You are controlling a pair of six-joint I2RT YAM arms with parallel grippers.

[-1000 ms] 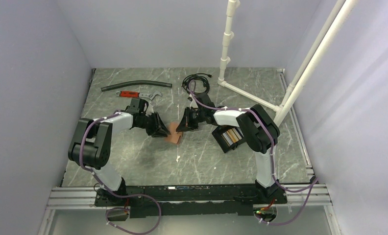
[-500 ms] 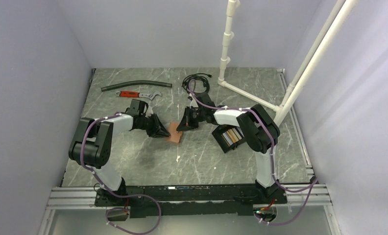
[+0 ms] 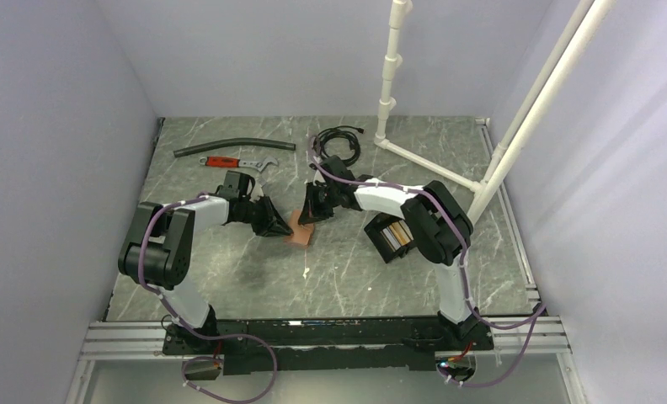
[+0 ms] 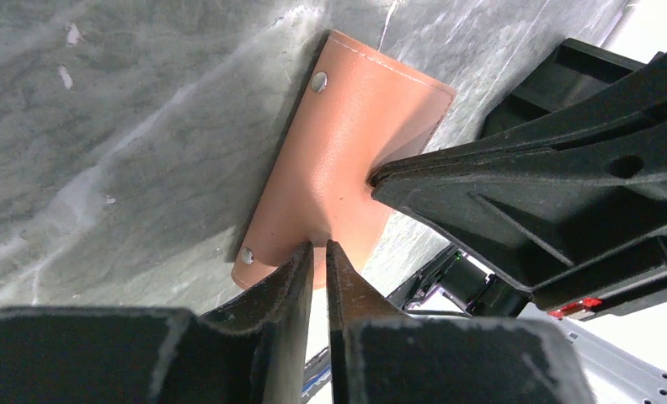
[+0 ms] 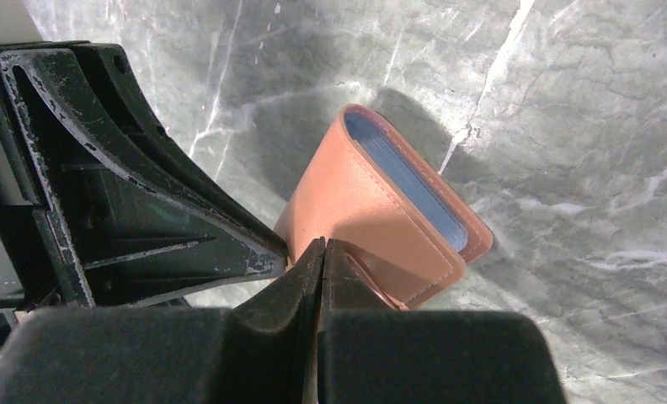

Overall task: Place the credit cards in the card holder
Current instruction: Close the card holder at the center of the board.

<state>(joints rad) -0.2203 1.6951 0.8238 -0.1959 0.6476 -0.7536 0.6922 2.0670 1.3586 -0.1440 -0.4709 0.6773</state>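
Top view: grey marbled table, lilac walls, and the card holder with credit cards sits right of the tan wallet. Left wrist: left gripper is narrow, pinching the wallet's edge. Right wrist: right gripper is fully closed, tips on the wallet.

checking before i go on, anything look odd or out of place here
The tan wallet, with bluish cards inside, is pinched between left gripper and right gripper; the black card holder lies askew.
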